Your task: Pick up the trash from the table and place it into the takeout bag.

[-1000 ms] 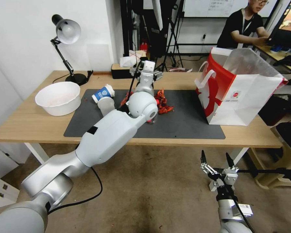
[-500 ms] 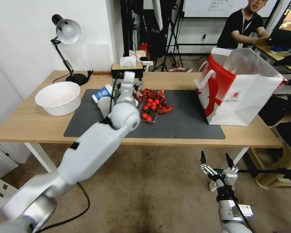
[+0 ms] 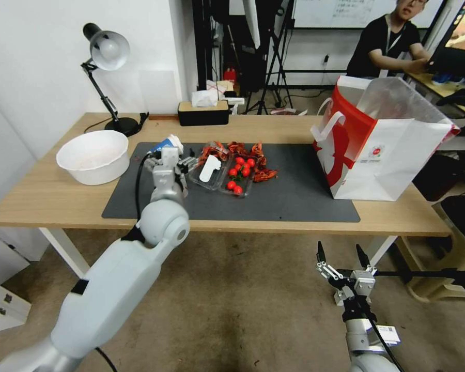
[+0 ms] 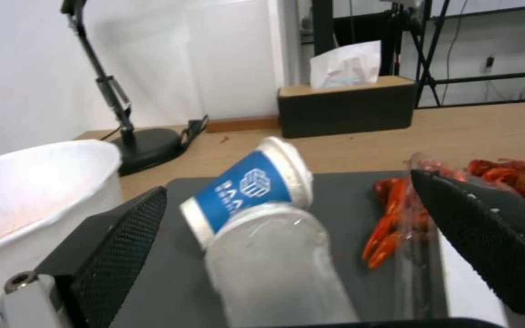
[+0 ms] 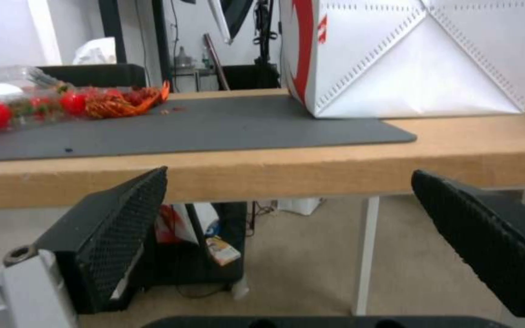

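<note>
The left gripper [image 4: 287, 237], its 2 fingers spread, is above the clear plastic cup [image 4: 275, 269], apparently lying lengthwise toward the blue-and-white paper cup [image 4: 247, 189], while the spread right gripper [image 3: 338, 257] hangs below the table [image 3: 46, 199].

Tipped on its side on the dark mat of the light-wood table [image 3: 46, 199]: a blue-and-white paper cup [image 4: 247, 187], touching a clear plastic cup [image 4: 275, 269] lying just below it. Upright at about three o'clock from both, well apart: a white takeout bag [image 3: 382, 142] with red side panels, mouth open.
</note>
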Available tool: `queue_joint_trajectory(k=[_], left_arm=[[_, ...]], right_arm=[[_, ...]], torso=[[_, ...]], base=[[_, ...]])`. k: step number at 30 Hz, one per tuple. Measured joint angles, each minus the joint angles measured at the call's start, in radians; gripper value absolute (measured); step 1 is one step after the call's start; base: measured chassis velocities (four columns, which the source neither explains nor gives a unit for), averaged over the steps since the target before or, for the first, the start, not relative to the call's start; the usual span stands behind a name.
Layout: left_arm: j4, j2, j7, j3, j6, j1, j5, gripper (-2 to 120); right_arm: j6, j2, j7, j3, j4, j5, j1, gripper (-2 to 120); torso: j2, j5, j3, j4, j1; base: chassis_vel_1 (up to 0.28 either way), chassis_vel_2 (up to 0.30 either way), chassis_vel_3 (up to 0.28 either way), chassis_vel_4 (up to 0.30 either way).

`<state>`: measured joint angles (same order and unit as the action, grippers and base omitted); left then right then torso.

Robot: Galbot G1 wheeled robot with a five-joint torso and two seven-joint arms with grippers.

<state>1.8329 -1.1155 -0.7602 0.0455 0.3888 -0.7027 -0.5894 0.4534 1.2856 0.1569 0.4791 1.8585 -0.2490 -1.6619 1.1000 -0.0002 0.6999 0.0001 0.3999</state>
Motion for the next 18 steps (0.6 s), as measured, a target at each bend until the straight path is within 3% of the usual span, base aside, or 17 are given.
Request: queue_joint_trajectory(k=[12, 18], left_arm=[[0.112, 0.030, 0.034, -0.145, -0.022, -0.200, 0.037, 100], [0.197, -0.015, 0.075, -0.236, -0.063, -0.435, 0.137, 100]], right_arm=[[0.001, 0.005, 0.000, -0.002, 0.012, 0.018, -0.009, 100], [0.002, 0.008, -0.001, -0.005, 0.011, 0.021, -0.009, 100]], torso=[[0.000, 0.0002, 0.000, -0.0001, 0.000], [0.000, 0.0001, 0.000, 0.0001, 0.000]], base=[[0.000, 0.000, 0.000, 0.000], [0.000, 0.000, 0.000, 0.000]])
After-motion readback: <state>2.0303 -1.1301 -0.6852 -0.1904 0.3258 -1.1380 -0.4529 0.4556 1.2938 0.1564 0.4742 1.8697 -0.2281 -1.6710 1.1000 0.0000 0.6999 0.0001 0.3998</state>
